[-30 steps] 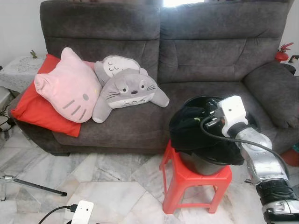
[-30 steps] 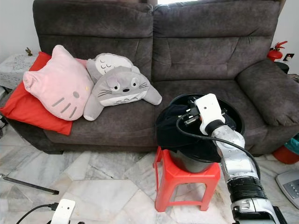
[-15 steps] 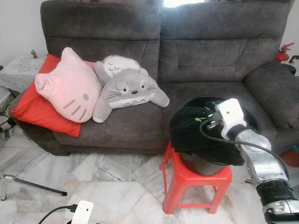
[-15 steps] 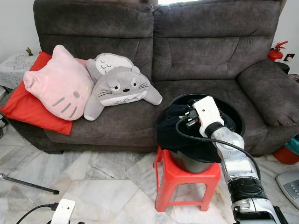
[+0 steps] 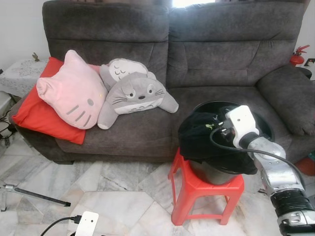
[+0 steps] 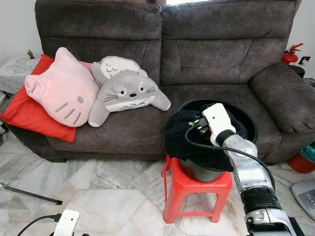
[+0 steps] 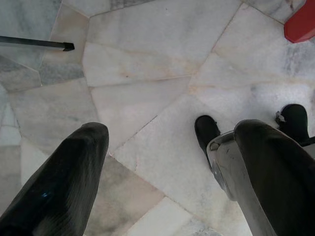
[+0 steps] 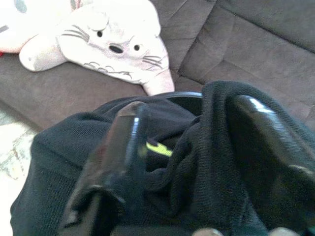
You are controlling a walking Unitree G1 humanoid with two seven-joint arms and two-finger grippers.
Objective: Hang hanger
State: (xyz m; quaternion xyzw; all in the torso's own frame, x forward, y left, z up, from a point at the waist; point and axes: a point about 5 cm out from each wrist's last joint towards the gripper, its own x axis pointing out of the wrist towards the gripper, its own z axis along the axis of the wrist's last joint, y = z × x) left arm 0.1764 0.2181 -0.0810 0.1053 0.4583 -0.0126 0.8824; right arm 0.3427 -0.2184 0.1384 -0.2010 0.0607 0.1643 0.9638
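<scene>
Black garment (image 8: 197, 162) bunched between right gripper (image 8: 197, 142) jaws, spread apart; left gripper (image 7: 162, 147) jaws apart

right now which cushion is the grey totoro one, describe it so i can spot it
Start at the dark grey sofa and look at its left seat. Beside the pink cat-face cushion lies the grey Totoro plush, marked by its cream belly, whiskers and round eyes.

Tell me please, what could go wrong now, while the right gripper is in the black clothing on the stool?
1. The black basin sits on a small red stool; a hard pull on the black garment might tip or drag it.
2. The right gripper is open, with folds between its fingers; it may close on too much cloth, or too little.
3. The garment hangs over the basin's rim, so it could slide to the floor.
</scene>
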